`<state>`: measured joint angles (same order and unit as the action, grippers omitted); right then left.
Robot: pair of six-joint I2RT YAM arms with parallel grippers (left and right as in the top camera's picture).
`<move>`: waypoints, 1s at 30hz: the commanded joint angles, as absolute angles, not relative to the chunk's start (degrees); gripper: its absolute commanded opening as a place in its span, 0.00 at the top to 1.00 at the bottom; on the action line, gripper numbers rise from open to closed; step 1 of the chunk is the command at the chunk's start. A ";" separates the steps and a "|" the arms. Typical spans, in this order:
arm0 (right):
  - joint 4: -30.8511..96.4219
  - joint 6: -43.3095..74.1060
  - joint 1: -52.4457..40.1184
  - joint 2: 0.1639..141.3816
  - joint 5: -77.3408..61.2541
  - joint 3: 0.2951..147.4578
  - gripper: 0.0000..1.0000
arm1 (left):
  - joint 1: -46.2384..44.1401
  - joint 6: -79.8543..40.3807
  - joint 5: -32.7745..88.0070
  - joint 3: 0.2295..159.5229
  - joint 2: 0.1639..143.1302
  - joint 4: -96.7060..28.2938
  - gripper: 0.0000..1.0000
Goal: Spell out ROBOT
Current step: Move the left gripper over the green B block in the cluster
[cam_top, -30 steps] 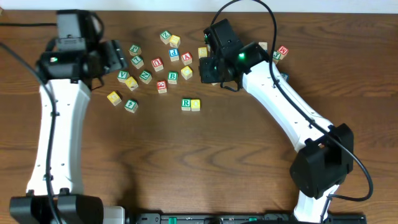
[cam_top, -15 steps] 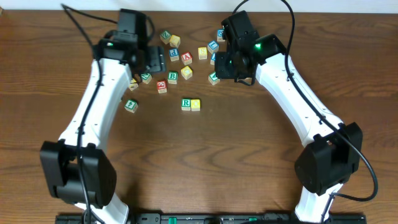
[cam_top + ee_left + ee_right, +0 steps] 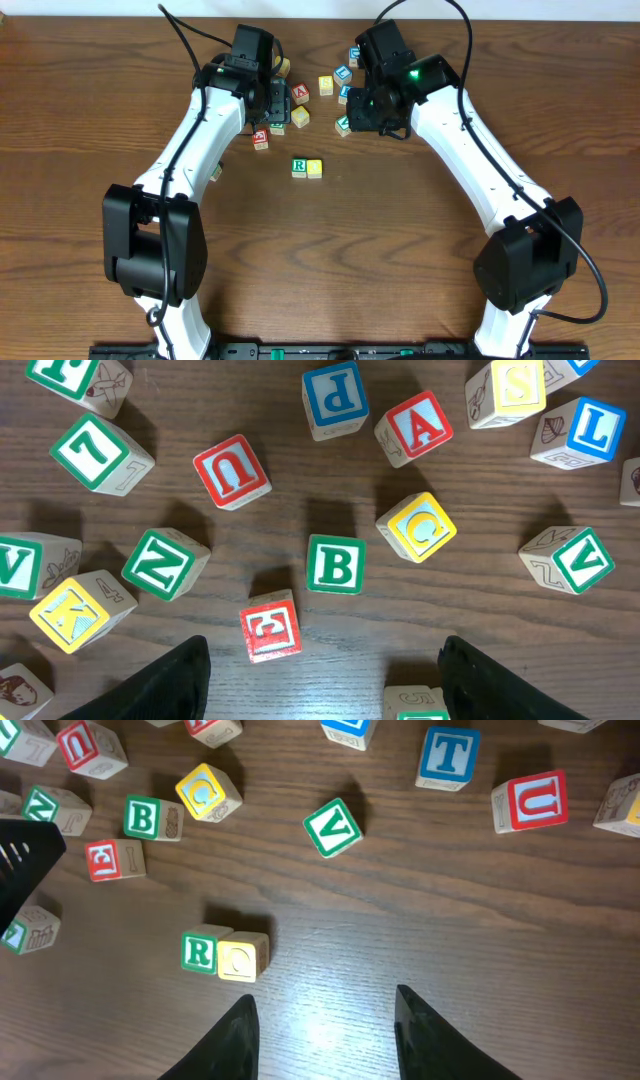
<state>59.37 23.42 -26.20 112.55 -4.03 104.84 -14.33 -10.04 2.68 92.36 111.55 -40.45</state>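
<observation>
The green R cube (image 3: 299, 167) sits near the middle of the desk (image 3: 400, 250) with a yellow-faced cube (image 3: 315, 168) touching its right side. The two form a short row, apart from the scatter of cubes toward the far edge. The left end effector (image 3: 325, 695) hovers over that scatter, its fingers (image 3: 170, 685) spread wide with nothing between them. In its wrist view the green B cube (image 3: 336, 564) lies roughly centred ahead of the gap. A red-lettered cube (image 3: 270, 628) sits just beside it on the near left, and a yellow C cube (image 3: 417, 526) lies close on its right. The right end effector (image 3: 330, 1040) is also parted and empty, and in its wrist view the R pair lies ahead and to the left. The blue T cube (image 3: 445, 757) rests farther off and to the right, between a green V cube (image 3: 332, 827) and a red U cube (image 3: 530, 800) — neither end effector touches it.
</observation>
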 commanded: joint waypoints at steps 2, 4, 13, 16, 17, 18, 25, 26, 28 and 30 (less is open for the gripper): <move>59.64 22.63 -26.22 112.73 -3.14 105.97 0.61 | -14.33 -9.23 2.57 93.67 112.05 -39.90 0.28; 59.66 22.61 -26.22 112.73 -3.14 105.97 0.61 | -14.33 -9.23 2.57 93.65 112.09 -39.77 0.28; 59.86 22.63 -26.17 112.73 -2.92 105.95 0.59 | -14.33 -9.23 2.57 93.56 112.12 -39.68 0.28; 59.99 22.61 -26.20 112.73 -2.94 105.95 0.59 | -14.33 -9.26 2.57 93.56 112.14 -39.33 0.28; 60.01 22.63 -26.22 112.73 -2.94 105.95 0.59 | -14.33 -9.23 2.59 93.56 112.14 -39.24 0.28; 60.01 22.63 -26.24 112.73 -2.92 105.95 0.59 | -14.33 -9.23 2.57 93.56 112.18 -39.07 0.28; 60.14 22.61 -26.24 112.73 -2.92 105.95 0.59 | -14.33 -9.23 2.59 93.56 114.28 -38.39 0.28; 60.16 22.61 -26.24 112.73 -2.92 105.95 0.59 | -14.33 -9.23 2.59 93.56 114.87 -38.37 0.28; 60.14 22.63 -26.24 112.73 -2.92 105.95 0.59 | -14.33 -9.23 2.59 93.56 115.83 -38.33 0.28; 60.10 22.61 -26.24 112.73 -2.90 105.95 0.59 | -14.35 -9.23 2.59 93.56 116.92 -38.17 0.28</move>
<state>60.10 23.40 -26.20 112.55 -3.60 104.84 -14.31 -10.04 2.68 92.40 114.87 -38.44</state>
